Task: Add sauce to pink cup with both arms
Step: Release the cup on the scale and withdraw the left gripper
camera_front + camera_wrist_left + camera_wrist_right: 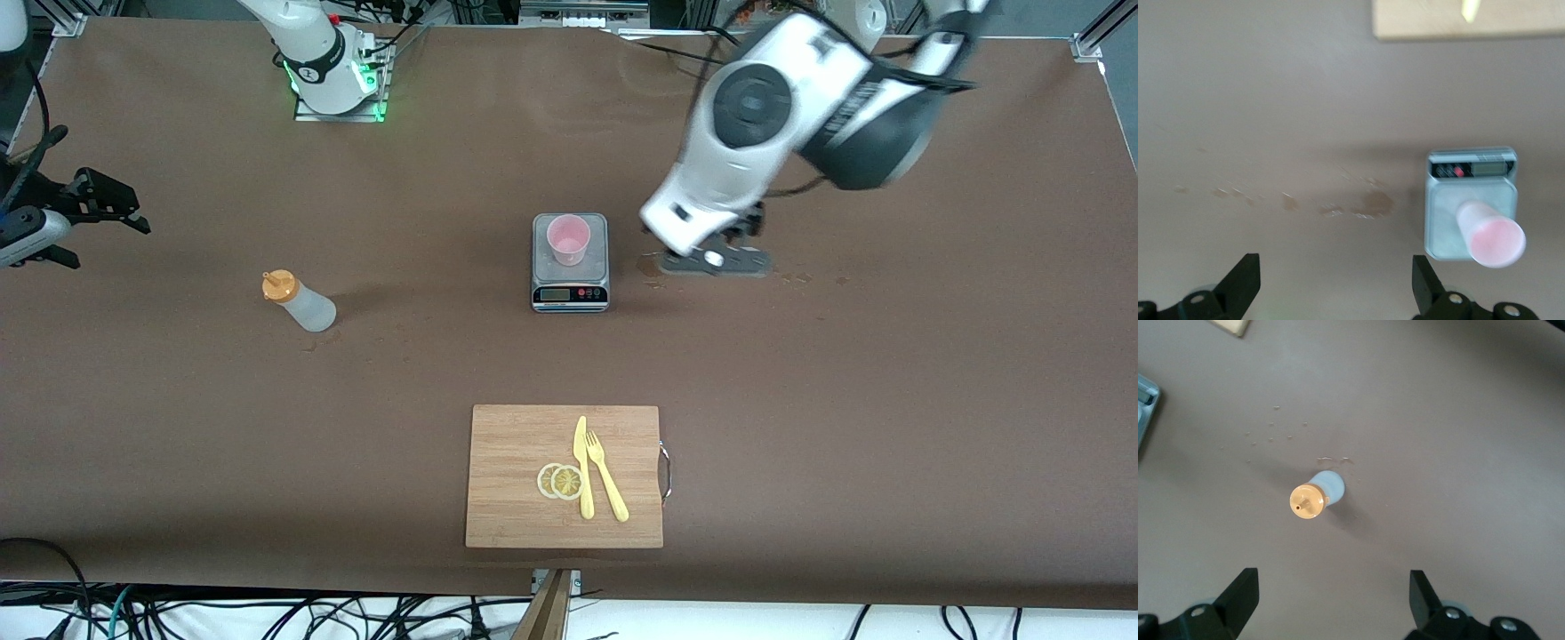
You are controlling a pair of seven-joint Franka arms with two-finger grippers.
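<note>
both tools are seen wide and empty: left tool beside cup on scale, right tool over bottle. bottle could be tipped by an off-centre grasp.

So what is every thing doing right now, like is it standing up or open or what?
sauce bottle: upright on the table, cap on, not held.
pink cup: upright on the scale, not held.
scale: flat on the table, under the cup.
left gripper: open, holding nothing, over the table beside the scale.
right gripper: open, holding nothing, over the table by the bottle.
knife, fork, lemon slices: lying on the cutting board.
</note>
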